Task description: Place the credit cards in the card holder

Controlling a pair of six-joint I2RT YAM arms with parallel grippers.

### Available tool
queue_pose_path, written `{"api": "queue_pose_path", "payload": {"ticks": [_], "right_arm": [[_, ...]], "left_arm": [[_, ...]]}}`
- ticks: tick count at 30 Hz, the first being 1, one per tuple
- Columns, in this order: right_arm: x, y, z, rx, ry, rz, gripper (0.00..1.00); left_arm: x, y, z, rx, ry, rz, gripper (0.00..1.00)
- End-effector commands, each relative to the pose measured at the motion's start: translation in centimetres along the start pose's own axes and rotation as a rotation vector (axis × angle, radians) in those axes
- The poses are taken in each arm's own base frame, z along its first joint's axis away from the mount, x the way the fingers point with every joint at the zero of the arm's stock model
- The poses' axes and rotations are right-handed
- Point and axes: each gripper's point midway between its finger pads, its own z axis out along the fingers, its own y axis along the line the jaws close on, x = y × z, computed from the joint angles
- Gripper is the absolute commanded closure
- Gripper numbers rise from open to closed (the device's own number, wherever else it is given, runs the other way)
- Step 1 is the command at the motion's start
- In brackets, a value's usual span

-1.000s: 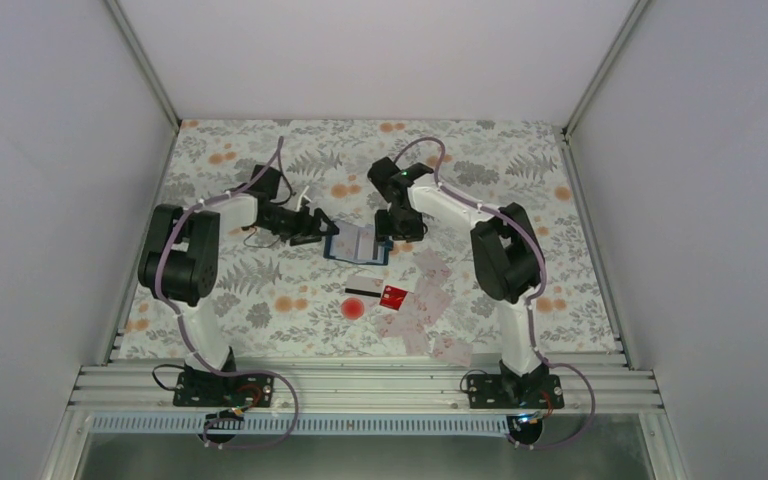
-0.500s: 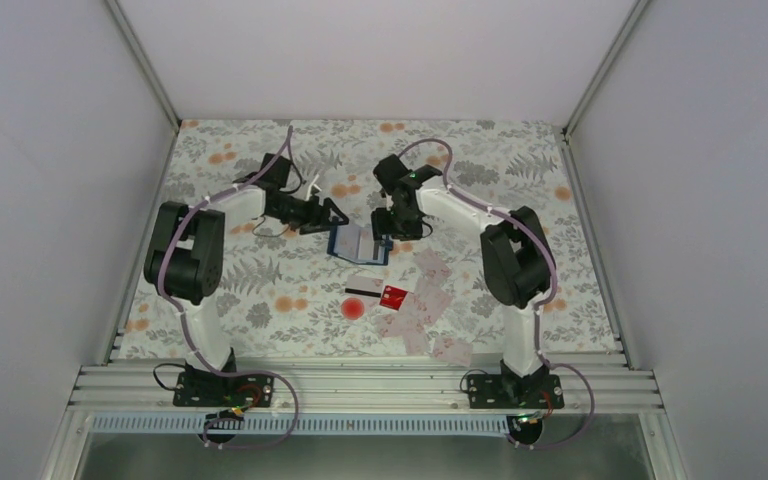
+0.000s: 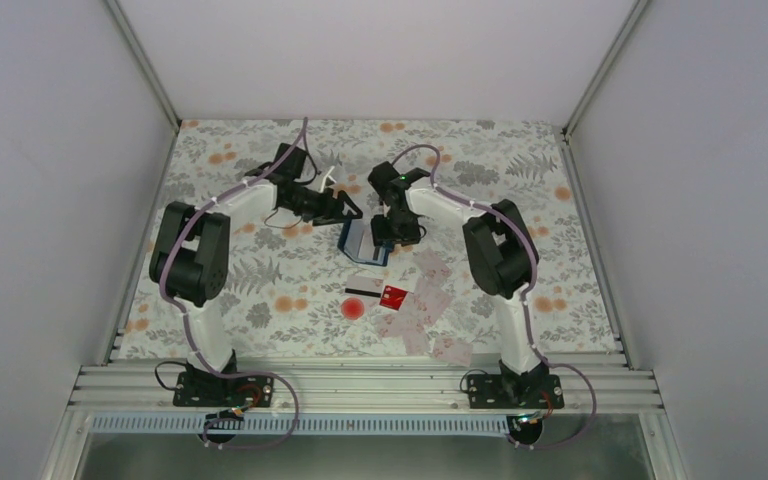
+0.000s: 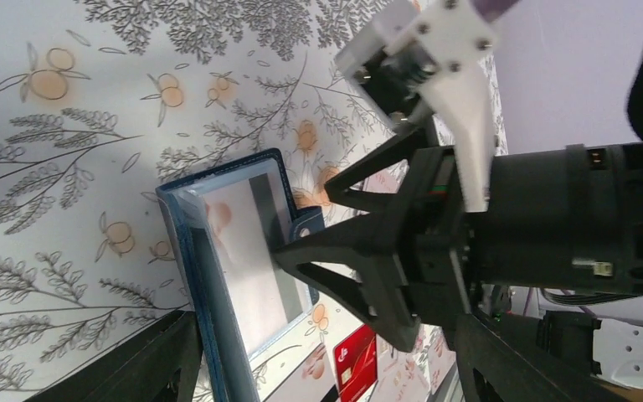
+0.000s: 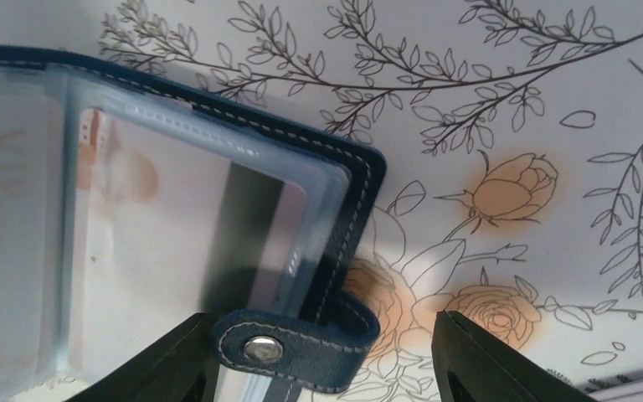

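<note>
Floral-printed cloth [image 3: 260,290] is covering the table, and the navy card holder [image 3: 364,245] is lying open on it near the middle, between the two grippers. Its clear pockets are showing what looks like a pale card [image 5: 176,226] with a dark stripe tucked inside. The left gripper [image 3: 344,207] is hovering just beside the holder's far-left corner, jaws standing wide and holding nothing. The right gripper [image 3: 385,233] is reaching down at the holder's right edge, jaws also apart and gripping nothing. The loose credit cards [image 3: 422,308] are lying fanned out nearer the arm bases, with a red card [image 3: 394,294] beside them. Both wrist views are showing the snap tab [image 5: 295,345] sitting between the right gripper's fingers [image 5: 477,360]. Only the left wrist view is showing a right fingertip [image 4: 301,244] meeting the pocket page, though I cannot tell whether it is pressing.
</note>
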Motion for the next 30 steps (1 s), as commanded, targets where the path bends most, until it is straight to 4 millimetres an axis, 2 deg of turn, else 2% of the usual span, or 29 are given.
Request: {"api": "queue_pose_path", "payload": {"ticks": [1, 20, 25, 30], "right_arm": [[-0.7, -0.6, -0.1, 0.068, -0.009, -0.024, 0.36], [0.4, -3.7, -2.4, 0.215, -0.047, -0.012, 0.39], [0.8, -4.8, -3.2, 0.248, -0.065, 0.004, 0.40], [1.2, -5.6, -4.0, 0.260, -0.081, 0.022, 0.40]], "left_arm": [[-0.6, -1.1, 0.4, -0.003, 0.000, 0.013, 0.24], [-1.3, -1.9, 2.0, -0.070, 0.015, 0.040, 0.27], [-2.5, -0.7, 0.3, -0.217, -0.043, 0.048, 0.28], [-3.4, 0.7, -2.5, -0.340, -0.113, 0.026, 0.31]]}}
